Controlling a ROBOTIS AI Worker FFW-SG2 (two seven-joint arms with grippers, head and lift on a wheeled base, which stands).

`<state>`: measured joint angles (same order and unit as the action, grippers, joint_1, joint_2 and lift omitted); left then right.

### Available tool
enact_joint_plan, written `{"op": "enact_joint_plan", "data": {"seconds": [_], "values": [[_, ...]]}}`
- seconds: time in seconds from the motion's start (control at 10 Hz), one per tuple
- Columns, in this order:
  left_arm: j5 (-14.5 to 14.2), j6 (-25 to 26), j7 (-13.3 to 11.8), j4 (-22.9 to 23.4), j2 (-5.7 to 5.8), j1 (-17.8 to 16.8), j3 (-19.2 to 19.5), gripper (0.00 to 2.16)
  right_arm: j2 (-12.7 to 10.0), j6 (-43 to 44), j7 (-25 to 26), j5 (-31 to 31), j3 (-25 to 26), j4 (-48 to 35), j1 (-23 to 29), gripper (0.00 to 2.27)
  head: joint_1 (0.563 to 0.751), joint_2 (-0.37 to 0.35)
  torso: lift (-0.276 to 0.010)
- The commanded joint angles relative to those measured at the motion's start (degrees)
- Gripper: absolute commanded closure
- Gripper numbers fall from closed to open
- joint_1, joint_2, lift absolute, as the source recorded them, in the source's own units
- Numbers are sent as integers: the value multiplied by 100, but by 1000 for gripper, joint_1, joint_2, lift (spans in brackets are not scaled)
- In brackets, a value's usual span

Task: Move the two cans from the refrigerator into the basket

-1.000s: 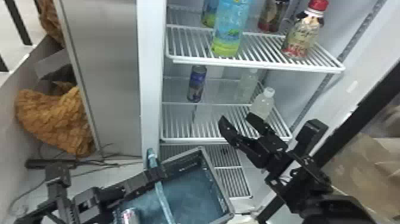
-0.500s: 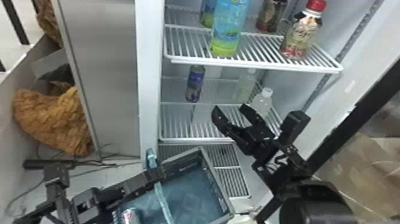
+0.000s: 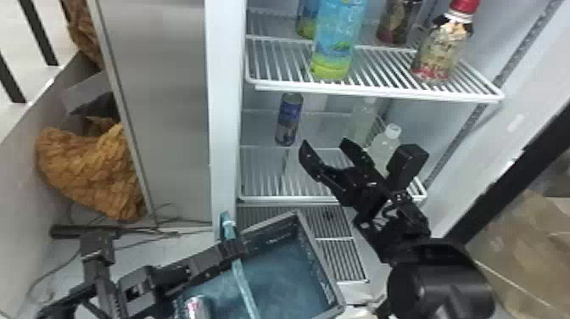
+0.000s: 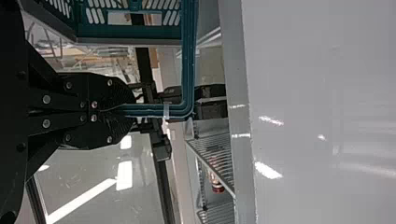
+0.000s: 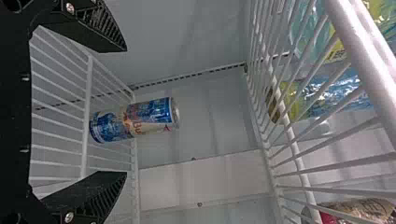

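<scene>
Holding the basket: left gripper (image 3: 233,250), narrow, its fingers pinched on the teal handle (image 3: 244,286).
Basket: teal with a grey rim (image 3: 321,261), in front of the refrigerator, low down, with the handle crossing over its opening.
Can in the basket: a silver and red can (image 3: 196,307), inside at the near side, close to the left arm and partly cut off by the head view's bottom edge.
Right gripper: wide, nothing between its fingers; its tips (image 3: 324,146) point into the refrigerator over the lower shelf (image 3: 263,176).
Can in the refrigerator: a blue and silver can (image 3: 289,121), upright toward the back of the lower shelf, on its left side. It stands beyond the right gripper's fingers, apart from them; the right wrist view has it lined up with the gap between them.
Clear bottles: a white-capped bottle (image 3: 384,148), partly behind the right gripper, and another clear bottle (image 3: 360,121) just behind it.
Upper shelf: white wire (image 3: 381,91), with a red-capped bottle (image 3: 441,55) at right and a blue-green bottle (image 3: 337,42) farther left, both near the front. Behind them are a dark bottle (image 3: 398,21) and a second blue-green container (image 3: 306,21).
</scene>
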<state>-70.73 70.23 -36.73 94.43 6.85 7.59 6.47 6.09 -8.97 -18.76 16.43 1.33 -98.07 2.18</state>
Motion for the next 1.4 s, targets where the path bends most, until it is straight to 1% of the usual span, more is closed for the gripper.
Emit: {"op": "enact_joint_plan", "data": {"seconds": [0.0, 0.4, 0.6, 1.0, 1.2, 1.3], "values": [[0, 8, 0, 0, 0, 0, 4, 1210, -12, 68, 39, -66, -76, 266, -204, 94, 695, -189, -219], [11, 8, 8, 0, 9, -14, -8, 1210, -56, 180, 294, -203, -316, 842, -668, 94, 695, -174, -219], [11, 22, 17, 0, 9, -14, -8, 1210, -99, 208, 417, -295, -339, 1082, -851, 94, 695, -168, -219], [11, 22, 17, -14, 18, -14, -8, 1210, -108, 265, 593, -478, -510, 1630, -1371, 99, 695, -160, -219], [11, 22, 17, -28, 18, -14, -19, 1210, -135, 265, 690, -581, -556, 1841, -1512, 99, 695, -155, -219], [11, 22, 17, -28, 35, -28, -30, 1210, -143, 265, 707, -672, -579, 2024, -1639, 99, 695, -155, -219]]}}
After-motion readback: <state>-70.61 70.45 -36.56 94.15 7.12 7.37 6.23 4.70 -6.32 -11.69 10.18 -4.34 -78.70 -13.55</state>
